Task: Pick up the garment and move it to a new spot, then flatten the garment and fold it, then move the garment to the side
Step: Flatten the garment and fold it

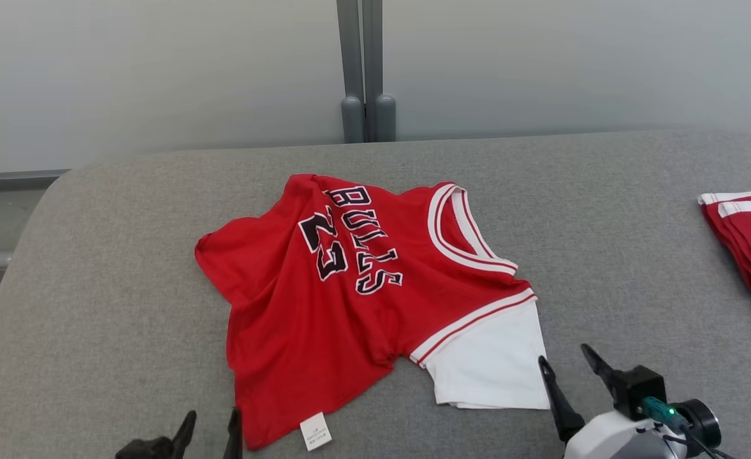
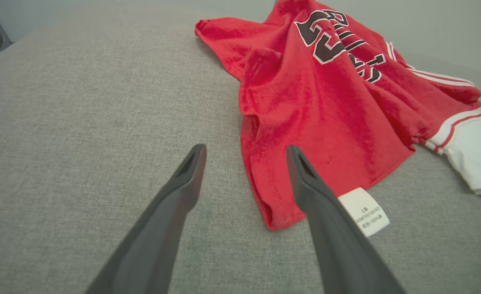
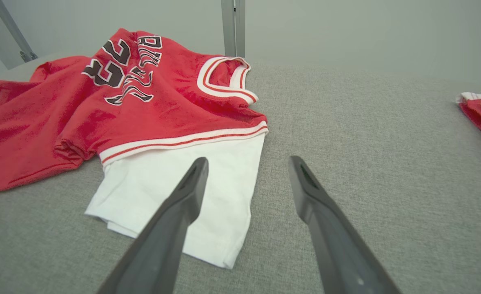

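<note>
Both claws sit at the near edge of the grey cloth-covered desk (image 1: 605,210), and both are fully open with nothing in them. The left claw (image 1: 213,421) points at the lower hem corner of the red Bulls jersey (image 1: 324,319), just beside the white care label (image 1: 315,433). In the left wrist view one finger stands over the hem and the other over bare cloth. The right claw (image 1: 563,357) is just beside the white sleeve (image 1: 490,373), with one finger over its edge in the right wrist view. I think this placing is on purpose: two grips well apart should let the jersey lift spread out, not as a bundle. The jersey lies in the middle of the desk, wrinkled, collar toward the right, so it is not yet picked up. At the far right edge lies a folded red garment (image 1: 748,248), well apart; probably that side is for finished pieces.
</note>
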Available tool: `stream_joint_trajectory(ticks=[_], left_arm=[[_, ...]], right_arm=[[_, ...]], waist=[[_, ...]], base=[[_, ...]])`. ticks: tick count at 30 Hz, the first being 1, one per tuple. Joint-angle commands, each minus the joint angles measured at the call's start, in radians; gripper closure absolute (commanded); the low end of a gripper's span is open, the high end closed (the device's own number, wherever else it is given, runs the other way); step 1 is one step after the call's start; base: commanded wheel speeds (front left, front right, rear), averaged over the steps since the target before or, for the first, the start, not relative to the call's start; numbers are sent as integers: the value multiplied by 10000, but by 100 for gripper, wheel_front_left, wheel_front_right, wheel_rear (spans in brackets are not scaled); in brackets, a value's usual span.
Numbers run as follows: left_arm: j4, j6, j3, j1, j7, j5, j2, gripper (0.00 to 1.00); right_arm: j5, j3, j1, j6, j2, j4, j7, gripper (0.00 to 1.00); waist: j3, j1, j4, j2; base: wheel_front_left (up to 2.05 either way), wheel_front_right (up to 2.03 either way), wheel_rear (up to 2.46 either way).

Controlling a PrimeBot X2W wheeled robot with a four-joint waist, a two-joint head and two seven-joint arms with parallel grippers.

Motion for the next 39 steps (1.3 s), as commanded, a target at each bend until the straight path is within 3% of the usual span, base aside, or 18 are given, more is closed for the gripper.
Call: stream_joint_trajectory(ticks=[1,7,20,21,22,23,24,27,31,36,39], left_arm=[[54,-23,-212,-212,338,-106,15,0],[367,-22,-694,-572,1660,-757,-86,0],[1461,454,-1020,-1099,2497,-1415,-120,0],[1532,417,-1015,-1105,2472,-1493,-127,44],[1638,357,-1009,-1096,2511,-1654,-137,100],[1706,309,-1084,-1066,2645,-1743,-143,100],[1721,243,-1149,-1035,2679,-1880,-183,100],[1433,152,-1059,-850,2765,-2300,-182,100],[-166,77,-711,-575,3004,-3022,155,100],[-4021,136,-226,-67,3945,-3755,911,100],[-6506,343,42,-528,4847,-3928,1437,100]], right_arm=[[109,161,-293,-1,-135,338,349,0],[146,459,-867,-1,-138,1599,1596,0],[492,1242,-1638,2,132,2653,2047,0],[632,1400,-1653,3,164,2723,2117,0],[841,1631,-1668,18,197,2797,2222,0],[957,1791,-1710,31,183,2774,2177,63],[1325,1869,-1708,29,172,2735,2154,100],[2286,2163,-1703,9,-71,2248,2073,100],[3805,1889,-1596,-5,-787,471,1989,100],[5449,488,-1042,-1,-1801,-3257,2560,100],[6168,-789,-961,0,-2017,-5568,3403,100]], waist=[[78,0,67,0],[416,0,142,0],[1009,0,-72,0],[1009,0,-97,0],[998,0,-125,0],[981,0,-145,0],[937,0,-165,0],[822,0,-266,0],[752,0,-474,0],[767,0,-713,0],[938,0,-808,0]], base=[[0,0,0],[0,0,0],[0,0,0],[0,0,0],[0,0,0],[0,0,0],[0,0,0],[0,0,0],[0,0,0],[0,0,0],[0,0,0]])
